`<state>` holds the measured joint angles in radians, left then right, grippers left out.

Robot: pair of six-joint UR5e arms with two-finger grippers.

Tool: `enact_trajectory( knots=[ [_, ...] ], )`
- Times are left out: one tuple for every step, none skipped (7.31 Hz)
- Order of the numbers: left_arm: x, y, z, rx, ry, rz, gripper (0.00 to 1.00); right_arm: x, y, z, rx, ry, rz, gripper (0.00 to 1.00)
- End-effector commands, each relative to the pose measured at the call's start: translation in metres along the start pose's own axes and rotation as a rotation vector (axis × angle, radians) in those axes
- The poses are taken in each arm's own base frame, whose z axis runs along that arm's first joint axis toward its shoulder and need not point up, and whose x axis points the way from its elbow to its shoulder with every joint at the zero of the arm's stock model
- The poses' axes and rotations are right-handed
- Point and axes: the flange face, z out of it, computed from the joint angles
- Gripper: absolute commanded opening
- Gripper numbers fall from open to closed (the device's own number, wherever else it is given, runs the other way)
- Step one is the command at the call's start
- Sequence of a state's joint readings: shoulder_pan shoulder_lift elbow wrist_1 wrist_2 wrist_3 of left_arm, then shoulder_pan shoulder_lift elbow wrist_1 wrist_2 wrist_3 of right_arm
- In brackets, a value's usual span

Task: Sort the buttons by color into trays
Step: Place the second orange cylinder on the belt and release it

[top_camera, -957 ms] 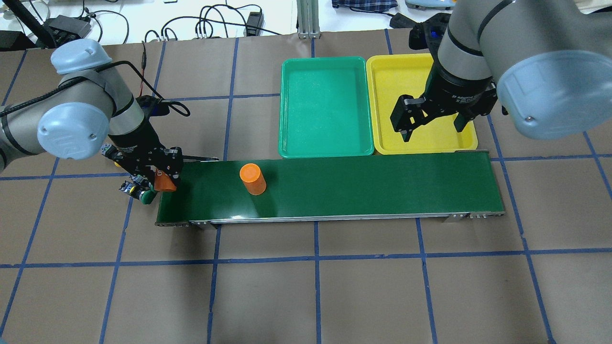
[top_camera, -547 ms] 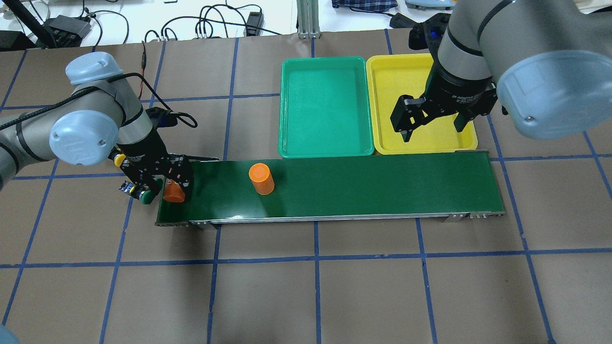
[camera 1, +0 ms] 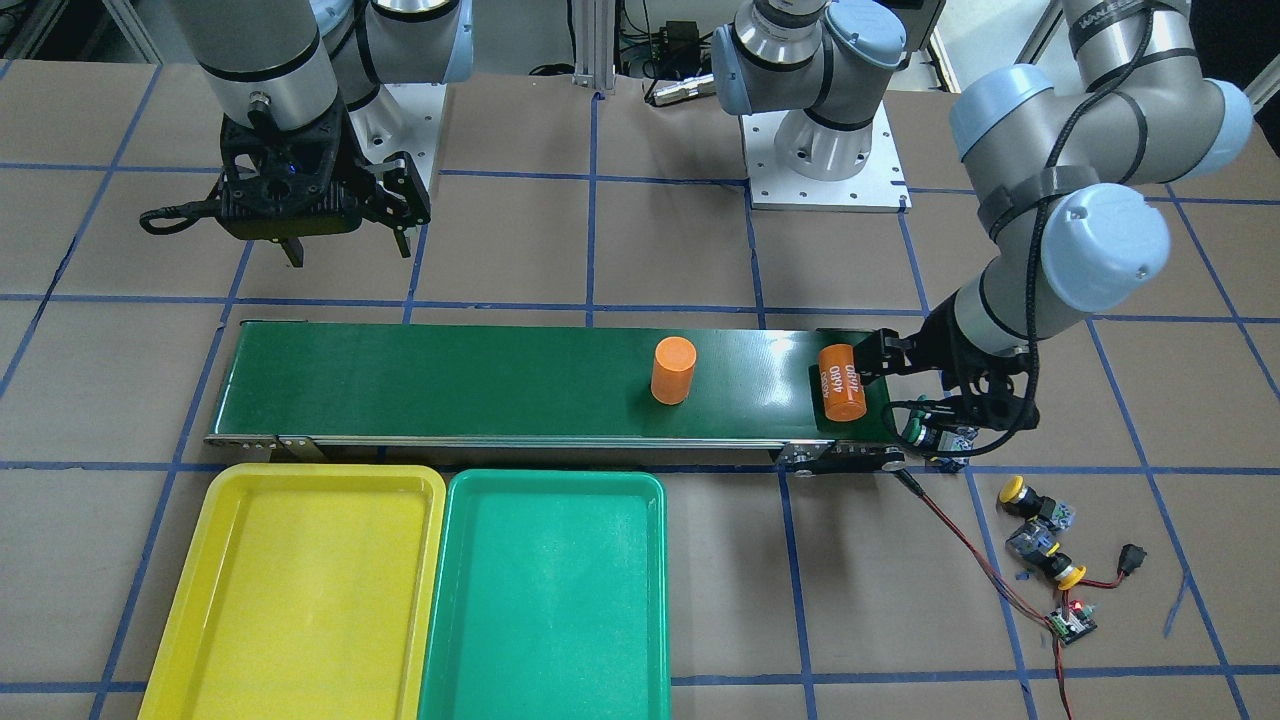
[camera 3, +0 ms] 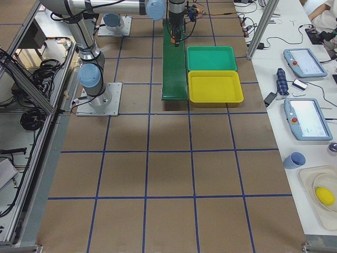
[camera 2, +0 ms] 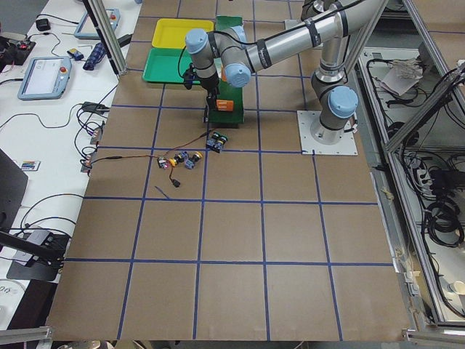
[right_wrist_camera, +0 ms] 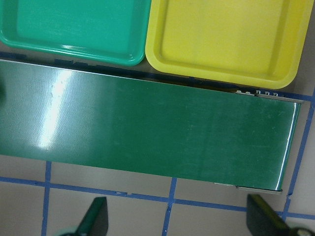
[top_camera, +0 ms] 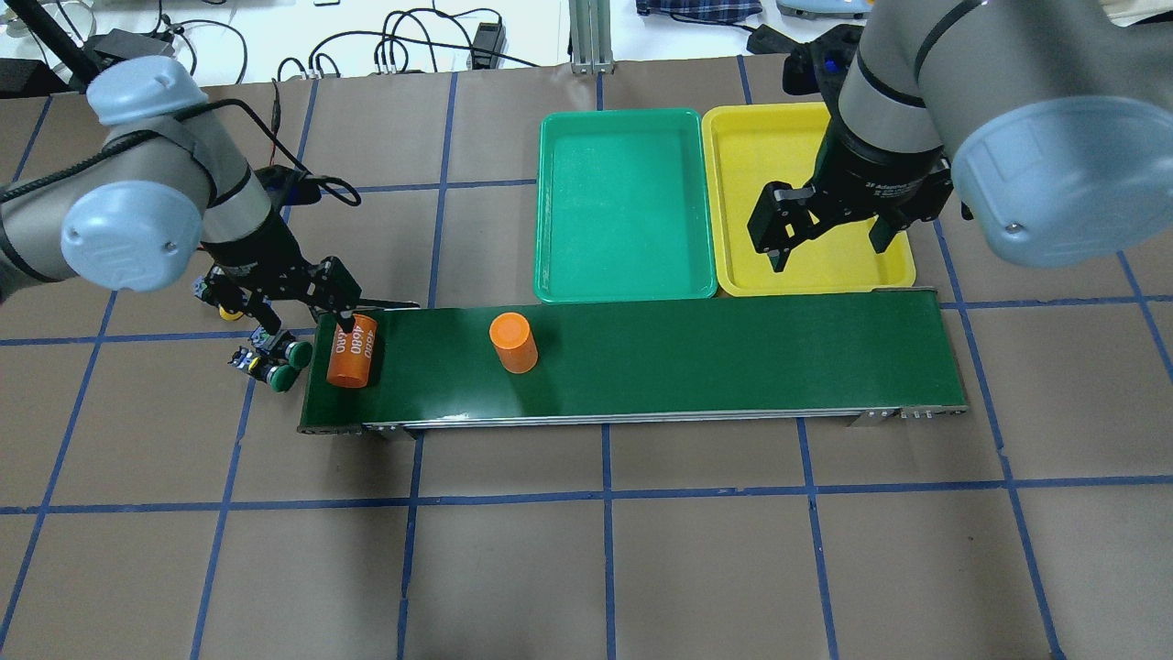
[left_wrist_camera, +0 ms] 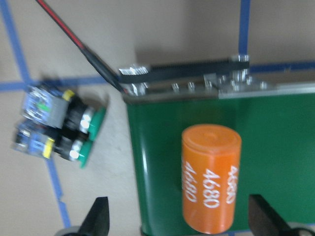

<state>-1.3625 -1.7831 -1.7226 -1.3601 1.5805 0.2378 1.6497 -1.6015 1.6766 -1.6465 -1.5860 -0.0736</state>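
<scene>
While left pincer [left_wrist_camera: 179, 207] and right pincer [top_camera: 830, 251] gape, a printed orange cylinder [top_camera: 350, 350] lies flat.

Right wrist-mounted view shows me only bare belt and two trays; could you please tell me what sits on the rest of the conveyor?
Observer: Two orange cylinders: an upright cylinder near the middle of the conveyor belt, and a lying cylinder marked 4680 at its end on the robot's left.
Operator: Is the left gripper holding that one?
Observer: No, the left gripper is open, fingers spread wide of it.
Operator: Where are the buttons?
Observer: On the table off that end: green-capped buttons beside the belt, yellow-capped buttons farther out.
</scene>
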Motion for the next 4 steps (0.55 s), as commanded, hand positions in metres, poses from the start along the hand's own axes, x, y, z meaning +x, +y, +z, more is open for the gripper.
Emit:
enact_trajectory(
  knots=[
    [-0.052, -0.046, -0.017, 0.101, -0.020, -0.071, 1.00, 0.000, 0.000, 0.000, -0.001, 0.003, -0.001, 1.00],
    [-0.084, -0.071, -0.002, 0.167, -0.037, -0.115, 1.00, 0.001, 0.000, 0.000, -0.001, 0.005, 0.001, 1.00],
    [-0.104, -0.087, 0.017, 0.200, -0.044, -0.153, 1.00, 0.001, 0.000, 0.000, -0.001, 0.006, 0.001, 1.00],
    [-0.125, -0.094, 0.040, 0.180, -0.035, -0.188, 0.98, 0.001, 0.000, 0.000, -0.001, 0.005, 0.001, 1.00]
  ],
)
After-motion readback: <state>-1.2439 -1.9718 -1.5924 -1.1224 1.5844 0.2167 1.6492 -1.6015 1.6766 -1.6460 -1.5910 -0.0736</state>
